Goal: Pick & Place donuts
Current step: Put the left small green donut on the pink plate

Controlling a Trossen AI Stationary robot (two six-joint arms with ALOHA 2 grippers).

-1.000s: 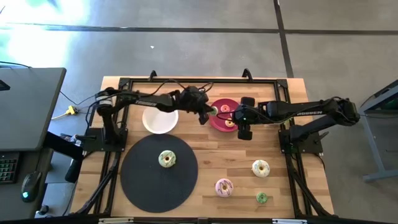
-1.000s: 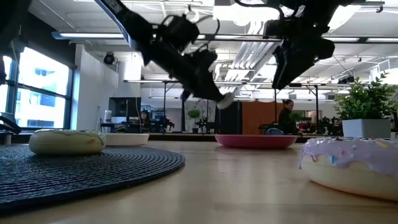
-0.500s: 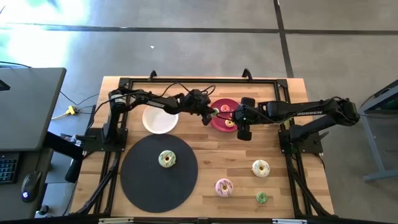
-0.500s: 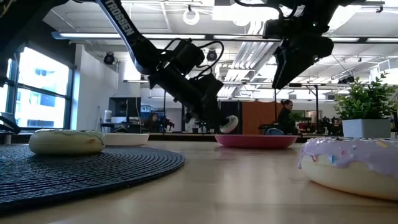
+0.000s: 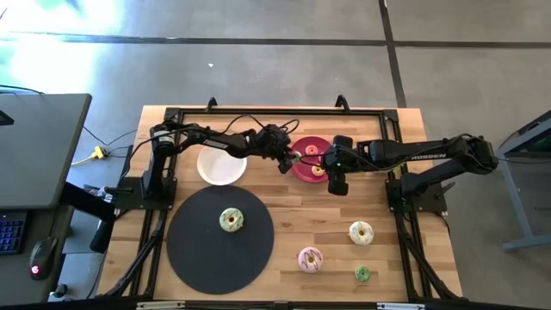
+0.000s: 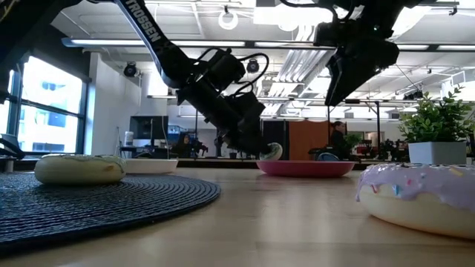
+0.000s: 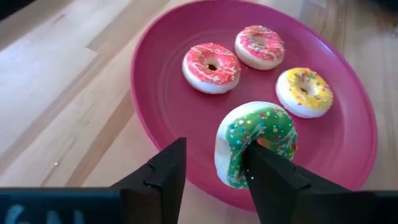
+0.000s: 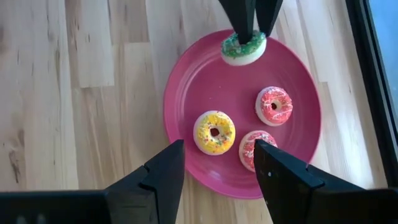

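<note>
A small green-iced donut [image 7: 256,143] stands tilted on the left part of the red plate [image 5: 303,170]. My left gripper [image 7: 214,163] is open right at it, low over the plate's left edge [image 6: 261,148]. Three more small donuts lie flat on the plate: two pink [image 7: 211,67] [image 7: 259,46] and one yellow [image 7: 304,91]. My right gripper [image 8: 214,158] hovers open above the plate's near right side [image 5: 337,181] with nothing between its fingers. My left gripper has one fingertip [image 7: 256,152] in the green donut's hole [image 7: 264,142], and the other finger [image 7: 169,163] stands clear of it. The fingers slant down from the table's left. The donut stands tilted on edge, its lower rim [image 7: 227,180] on the red plate.
A white plate [image 5: 221,165] sits left of the red one. A black round mat [image 5: 207,250] in front carries a cream donut [image 5: 231,220]. Nearer the right front lie a cream donut [image 5: 361,232], a pink one [image 5: 310,259] and a tiny green one [image 5: 362,274].
My left gripper has come down and a little rightward onto the red plate's left edge, carrying the green donut. The donut has sunk from above the plate to the plate, where it now stands on edge.
</note>
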